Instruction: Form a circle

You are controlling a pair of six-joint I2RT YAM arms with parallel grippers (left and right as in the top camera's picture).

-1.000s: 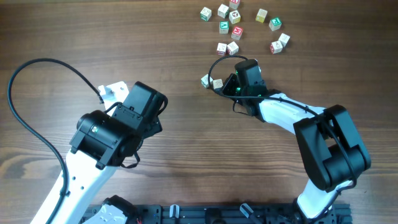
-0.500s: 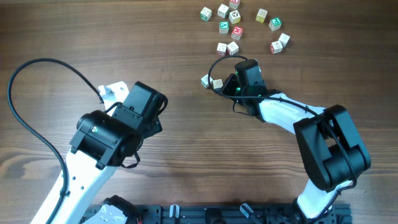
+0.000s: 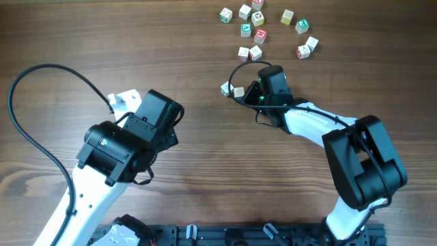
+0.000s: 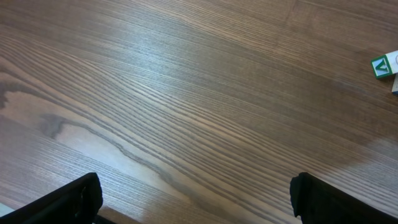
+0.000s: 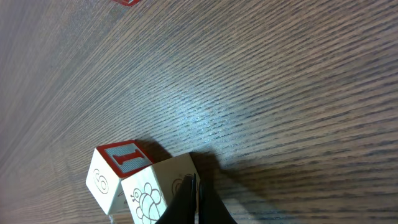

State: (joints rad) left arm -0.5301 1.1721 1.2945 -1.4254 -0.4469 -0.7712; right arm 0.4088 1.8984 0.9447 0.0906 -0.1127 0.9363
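I am holding my right end effector (image 5: 194, 199) pinched fully closed with nothing gripped. Its joined tips appear to be resting against a cream picture cube (image 5: 154, 190), and a red-bordered letter cube (image 5: 117, 167) is sitting against that cube on its far side. In my judgement the closed tips are serving as a pusher, since cubes this small are easier to slide than to pinch.

Both cubes are lying apart from the main cluster of letter cubes (image 3: 258, 18), off its near left side, toward the middle of the worktop (image 3: 205, 41). No circle is forming yet. The cluster is lying as a loose scatter with gaps, and I am judging these two strays to be pieces awaiting placement.

I am parking my left end effector (image 4: 196, 202) spread wide and empty, well left of the cluster, leaving the working area free. One green letter cube (image 4: 384, 66) is showing at the right edge of its view.
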